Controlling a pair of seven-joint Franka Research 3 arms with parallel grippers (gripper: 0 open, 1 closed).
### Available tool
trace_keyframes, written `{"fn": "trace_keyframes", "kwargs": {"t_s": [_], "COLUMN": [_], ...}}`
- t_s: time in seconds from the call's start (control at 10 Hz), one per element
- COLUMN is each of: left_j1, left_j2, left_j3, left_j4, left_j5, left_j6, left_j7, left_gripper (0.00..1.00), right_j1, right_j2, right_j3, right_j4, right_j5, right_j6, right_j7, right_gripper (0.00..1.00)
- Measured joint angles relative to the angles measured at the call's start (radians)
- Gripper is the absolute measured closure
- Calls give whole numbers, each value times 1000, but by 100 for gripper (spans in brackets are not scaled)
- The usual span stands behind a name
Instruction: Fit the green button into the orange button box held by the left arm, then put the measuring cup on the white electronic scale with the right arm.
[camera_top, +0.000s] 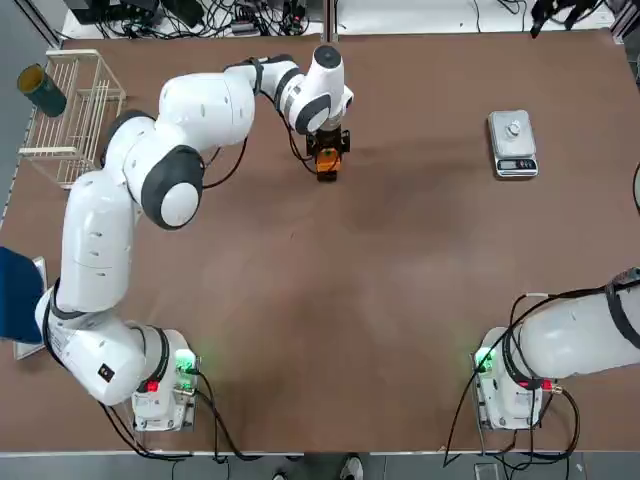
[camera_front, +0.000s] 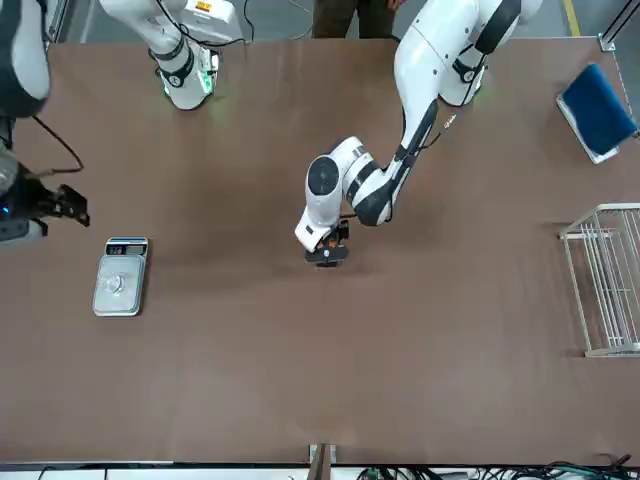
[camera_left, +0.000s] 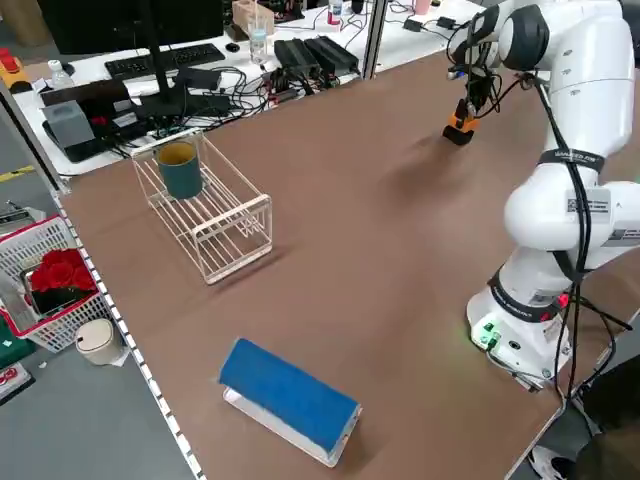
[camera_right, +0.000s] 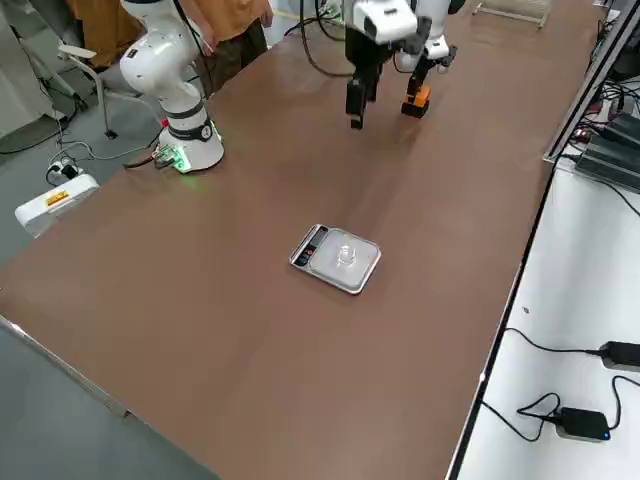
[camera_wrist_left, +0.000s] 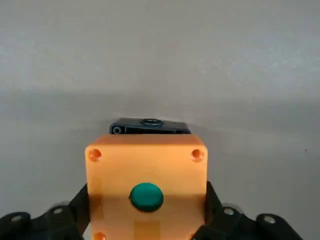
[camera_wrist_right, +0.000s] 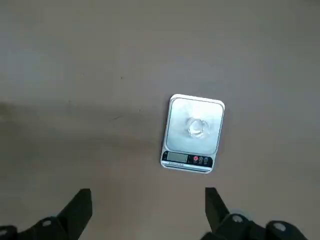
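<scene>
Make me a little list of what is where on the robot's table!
button box: small orange plastic box, held by left claw, raised above table
button: round green button, seated in box face
cup: tiny clear measuring cup, on scale plate
scale: silvery-white rectangular scale, on brown table
right claw: open, empty, raised off to the side of scale

One camera looks straight down on the brown counter (camera_top: 400, 260) from above the arms. One faces the robot from across it. Two raised side cameras look down slantwise. A wrist camera sits very close to the orange button box (camera_wrist_left: 146, 185); the other looks down from high on the white electronic scale (camera_wrist_right: 194, 132), which the top camera shows too.
</scene>
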Motion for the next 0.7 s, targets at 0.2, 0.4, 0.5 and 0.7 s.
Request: {"fn": "trace_keyframes", "kwargs": {"t_s": [0.2, 0.4, 0.5, 0.7], "left_j1": [0, 0, 0, 1], "left_j2": [0, 0, 0, 0], "left_j3": [0, 0, 0, 1], "left_j4": [0, 0, 0, 0], "left_j5": [0, 0, 0, 0], "left_j6": [0, 0, 0, 0], "left_j7": [0, 0, 0, 0], "left_gripper": [14, 14, 14, 12], "right_j1": [-15, -33, -42, -55], "right_j2": [-1, 0, 1, 3], "right_j3": [29, 35, 39, 46], "right_j4": [65, 82, 82, 82], "right_j5": [0, 0, 0, 7], "right_j6": [-79, -82, -79, -75], "right_j7": [34, 42, 56, 81], "right_gripper": [0, 0, 0, 0]}}
